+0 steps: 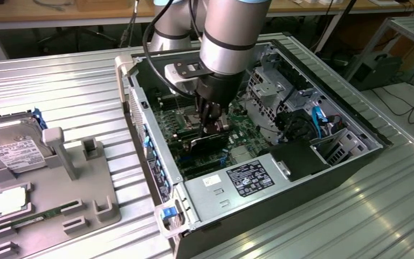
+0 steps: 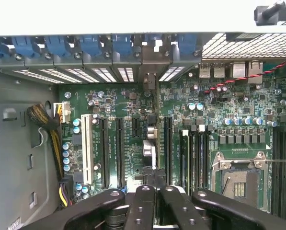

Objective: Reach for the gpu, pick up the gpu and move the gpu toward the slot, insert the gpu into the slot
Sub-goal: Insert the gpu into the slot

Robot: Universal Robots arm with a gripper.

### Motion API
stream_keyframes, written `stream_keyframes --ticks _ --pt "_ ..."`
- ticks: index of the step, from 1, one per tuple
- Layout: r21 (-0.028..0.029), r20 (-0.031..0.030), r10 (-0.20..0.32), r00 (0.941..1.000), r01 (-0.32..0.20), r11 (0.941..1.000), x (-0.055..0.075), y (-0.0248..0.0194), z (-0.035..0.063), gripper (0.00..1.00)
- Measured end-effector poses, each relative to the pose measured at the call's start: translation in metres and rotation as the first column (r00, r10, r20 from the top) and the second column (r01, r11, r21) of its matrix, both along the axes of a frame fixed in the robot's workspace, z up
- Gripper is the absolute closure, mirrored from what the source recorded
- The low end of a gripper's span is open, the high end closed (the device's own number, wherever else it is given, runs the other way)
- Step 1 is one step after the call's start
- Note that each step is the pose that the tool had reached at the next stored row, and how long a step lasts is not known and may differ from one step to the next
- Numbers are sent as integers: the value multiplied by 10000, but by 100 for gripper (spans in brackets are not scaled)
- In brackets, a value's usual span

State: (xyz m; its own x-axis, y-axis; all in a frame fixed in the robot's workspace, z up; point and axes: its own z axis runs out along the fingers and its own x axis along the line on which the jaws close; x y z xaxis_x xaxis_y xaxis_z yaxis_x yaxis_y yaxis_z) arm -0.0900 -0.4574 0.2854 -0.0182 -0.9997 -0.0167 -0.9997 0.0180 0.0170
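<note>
Gripping gpu point(image 1: 208, 141), claw point(image 1: 211, 128) over motherboard point(image 2: 214, 115); exterior shows hard drive point(image 1: 9, 151).

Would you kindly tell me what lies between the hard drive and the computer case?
In the exterior view: the grey holder's upright post beside the hard drive, then bare ribbed table up to the computer case.

Labels on power supply point(image 1: 254, 178) and hard drive point(image 1: 14, 152) unreadable
</note>
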Motion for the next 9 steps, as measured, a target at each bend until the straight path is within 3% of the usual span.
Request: stream_keyframes --ticks 9 --pt "1 0 0 10000 0 10000 0 0 0 89"
